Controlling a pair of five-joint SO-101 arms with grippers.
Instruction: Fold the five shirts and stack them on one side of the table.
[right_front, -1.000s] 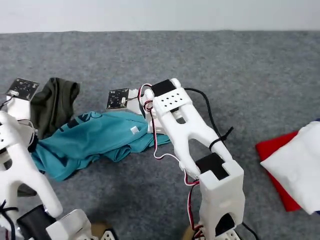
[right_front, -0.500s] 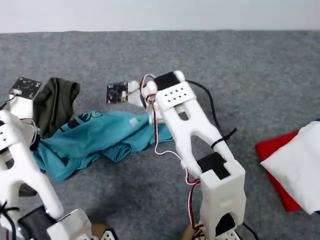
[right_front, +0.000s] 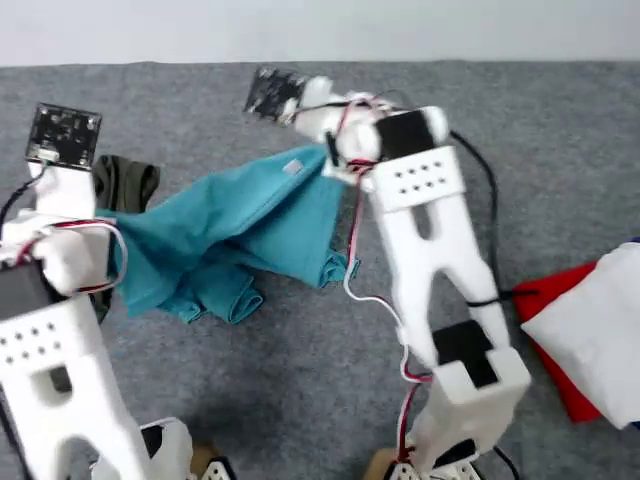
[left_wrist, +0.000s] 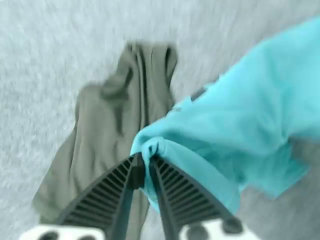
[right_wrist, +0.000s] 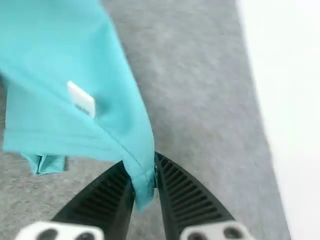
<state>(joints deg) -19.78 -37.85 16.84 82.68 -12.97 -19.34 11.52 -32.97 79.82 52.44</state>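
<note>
Over the middle-left of the table, the teal shirt (right_front: 240, 225) hangs lifted between both arms, whereas a second ago it lay crumpled flat on the grey felt cover (right_front: 560, 140). Since then the right gripper (right_front: 325, 150) has swung up and away toward 12 o'clock, close to the far edge, and the left arm has risen at 9 o'clock, nearer the camera. The right gripper (right_wrist: 144, 175) is clamped on a hemmed edge of the shirt, near the white neck label, with the ribbed black fingers (right_wrist: 177, 190) pressed on either side of the fabric. The left gripper (left_wrist: 145, 167) pinches a bunched fold at the other end, its jaws nearly together on the cloth. The shirt sags between the two holds, and its lower folds droop to the felt around 7 o'clock. The olive shirt (right_front: 125, 180) lies rumpled on the felt at 10 o'clock, just behind the teal one and below the left gripper in the left wrist view (left_wrist: 100, 130). At 3 to 4 o'clock, against the table's edge, a white folded shirt (right_front: 590, 335) rests on a red shirt (right_front: 545, 310), close beside the right arm. Bare felt stretches from 1 to 3 o'clock and across the near middle at 6 o'clock. A pale wall (right_front: 320, 30) borders the far edge. The teal fabric is soft, matte knit; the cover is coarse and speckled.
</note>
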